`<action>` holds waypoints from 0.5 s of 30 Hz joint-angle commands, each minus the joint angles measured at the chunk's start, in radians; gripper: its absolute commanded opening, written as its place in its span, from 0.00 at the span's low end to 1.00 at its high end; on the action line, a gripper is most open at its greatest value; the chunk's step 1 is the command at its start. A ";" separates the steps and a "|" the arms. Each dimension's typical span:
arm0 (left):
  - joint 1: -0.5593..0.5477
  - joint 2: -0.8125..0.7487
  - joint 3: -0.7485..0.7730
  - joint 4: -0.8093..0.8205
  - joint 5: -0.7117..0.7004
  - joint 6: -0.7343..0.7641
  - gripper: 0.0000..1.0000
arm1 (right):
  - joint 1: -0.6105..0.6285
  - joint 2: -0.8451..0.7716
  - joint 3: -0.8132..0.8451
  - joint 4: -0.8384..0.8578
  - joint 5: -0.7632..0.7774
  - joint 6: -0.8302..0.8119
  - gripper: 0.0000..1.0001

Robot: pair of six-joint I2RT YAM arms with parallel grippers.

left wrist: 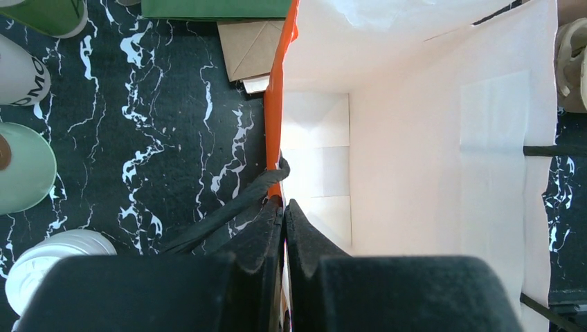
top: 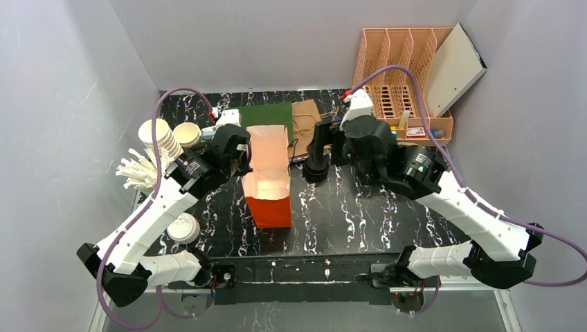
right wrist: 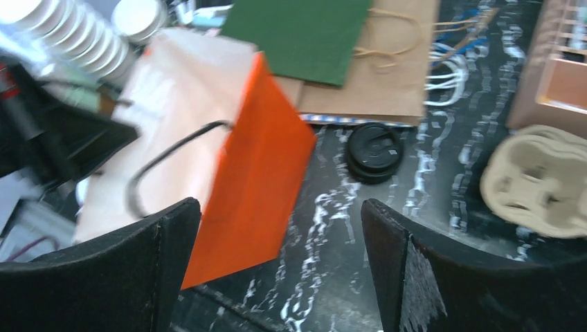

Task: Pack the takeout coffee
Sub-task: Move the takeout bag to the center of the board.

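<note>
My left fingers (left wrist: 291, 225) are clenched on the rim of the orange bag (left wrist: 275, 104) (looks empty inside). My right fingers (right wrist: 415, 277) are spread wide, holding nothing. The cup carrier (right wrist: 374, 152) is on the table (right wrist: 443, 173) by the crate, so next I need to grab it.

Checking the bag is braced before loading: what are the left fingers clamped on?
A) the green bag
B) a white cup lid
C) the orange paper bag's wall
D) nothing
C: in the left wrist view the left fingers are pressed together on the rim of the orange paper bag.
</note>
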 commanded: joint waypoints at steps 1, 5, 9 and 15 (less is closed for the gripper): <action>0.002 -0.020 0.001 0.039 -0.060 0.022 0.02 | -0.137 -0.037 0.005 -0.041 0.008 -0.030 0.94; 0.002 -0.040 -0.023 0.052 -0.081 0.024 0.02 | -0.300 -0.024 -0.047 -0.032 -0.081 -0.049 0.94; 0.002 -0.066 -0.056 0.068 -0.094 0.022 0.01 | -0.521 -0.002 -0.116 0.016 -0.226 -0.046 0.94; 0.002 -0.102 -0.087 0.089 -0.120 0.010 0.00 | -0.762 0.080 -0.197 0.062 -0.239 -0.028 0.98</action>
